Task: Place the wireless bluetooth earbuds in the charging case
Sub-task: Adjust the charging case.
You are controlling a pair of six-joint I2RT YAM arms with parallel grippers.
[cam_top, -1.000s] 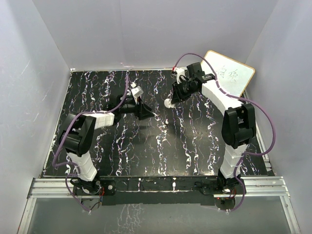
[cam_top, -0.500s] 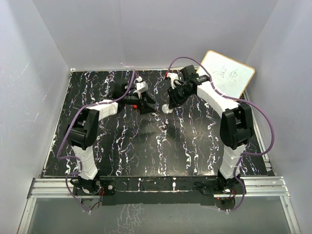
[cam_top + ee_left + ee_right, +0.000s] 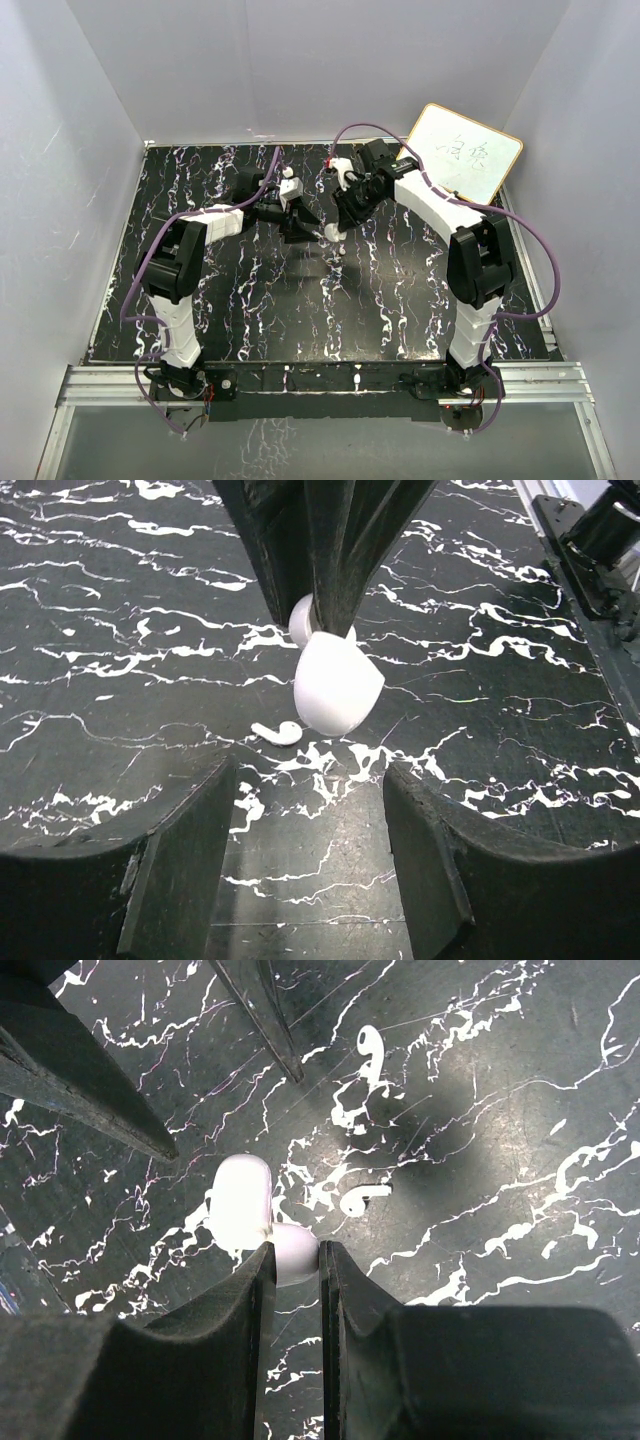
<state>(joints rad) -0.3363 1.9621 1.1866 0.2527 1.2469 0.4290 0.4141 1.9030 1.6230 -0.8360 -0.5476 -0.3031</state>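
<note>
The charging case (image 3: 243,1200) is a small white shell with its lid swung open. My right gripper (image 3: 297,1250) is shut on its lower half and holds it well above the black marbled table (image 3: 240,300). Two white earbuds lie loose on the table, one (image 3: 363,1196) below the case and another (image 3: 372,1048) a little farther off. In the left wrist view the case (image 3: 335,685) hangs from the right fingers (image 3: 335,550), with an earbud (image 3: 278,732) below it to the left. My left gripper (image 3: 310,850) is open and empty, facing the case from a short distance.
A white board with writing (image 3: 462,150) leans at the back right corner. Grey walls close in the table on three sides. Both grippers (image 3: 297,222) (image 3: 335,226) are close together at the table's middle back. The right arm's base hardware (image 3: 600,540) shows at the left wrist view's right edge.
My left gripper has turned almost on the spot, and its jaws have opened wider. The right gripper has carried the case left and nearer, down towards the table.
</note>
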